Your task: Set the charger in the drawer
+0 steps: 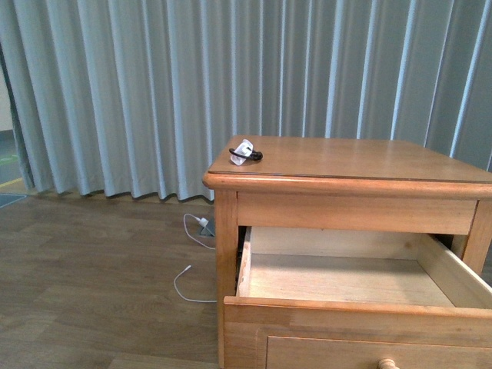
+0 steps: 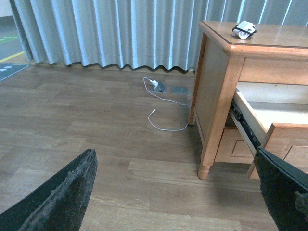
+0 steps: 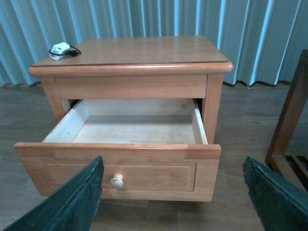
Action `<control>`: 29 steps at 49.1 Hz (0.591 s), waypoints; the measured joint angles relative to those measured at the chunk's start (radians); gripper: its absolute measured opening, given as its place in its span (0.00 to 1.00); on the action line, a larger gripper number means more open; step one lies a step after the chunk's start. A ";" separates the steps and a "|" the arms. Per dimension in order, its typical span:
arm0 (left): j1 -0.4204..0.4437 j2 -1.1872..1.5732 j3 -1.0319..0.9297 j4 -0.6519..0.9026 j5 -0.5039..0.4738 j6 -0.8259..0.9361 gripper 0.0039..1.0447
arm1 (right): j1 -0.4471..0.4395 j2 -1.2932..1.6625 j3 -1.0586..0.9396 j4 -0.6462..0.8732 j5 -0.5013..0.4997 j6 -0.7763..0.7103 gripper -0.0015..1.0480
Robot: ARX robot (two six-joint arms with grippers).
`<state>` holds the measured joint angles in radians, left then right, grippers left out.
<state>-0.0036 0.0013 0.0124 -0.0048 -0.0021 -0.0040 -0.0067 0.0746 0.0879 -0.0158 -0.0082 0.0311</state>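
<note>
light: bright, even, diffuse | shadows: soft, faint | glare: pale sheen on nightstand (image 1: 346, 160) top | focus: near corners blurred

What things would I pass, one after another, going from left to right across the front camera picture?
white cable on the floor → charger on the nightstand top → round knob at the picture's lower edge. The curtain and the open drawer are left out because they span too wide to place.
</note>
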 joint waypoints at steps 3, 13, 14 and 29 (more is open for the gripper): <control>0.000 0.000 0.000 0.000 -0.001 0.000 0.95 | 0.001 0.000 -0.001 0.000 0.005 -0.010 0.93; 0.000 0.000 0.000 0.000 -0.001 0.000 0.95 | 0.003 -0.001 -0.002 0.000 0.006 -0.024 0.92; 0.000 0.000 0.000 0.000 -0.001 0.000 0.95 | 0.003 -0.001 -0.002 0.000 0.006 -0.025 0.92; 0.001 0.000 0.000 0.000 -0.001 0.000 0.95 | 0.003 -0.001 -0.002 0.000 0.006 -0.027 0.92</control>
<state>-0.0029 0.0013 0.0124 -0.0051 -0.0029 -0.0040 -0.0040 0.0738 0.0864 -0.0154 -0.0017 0.0044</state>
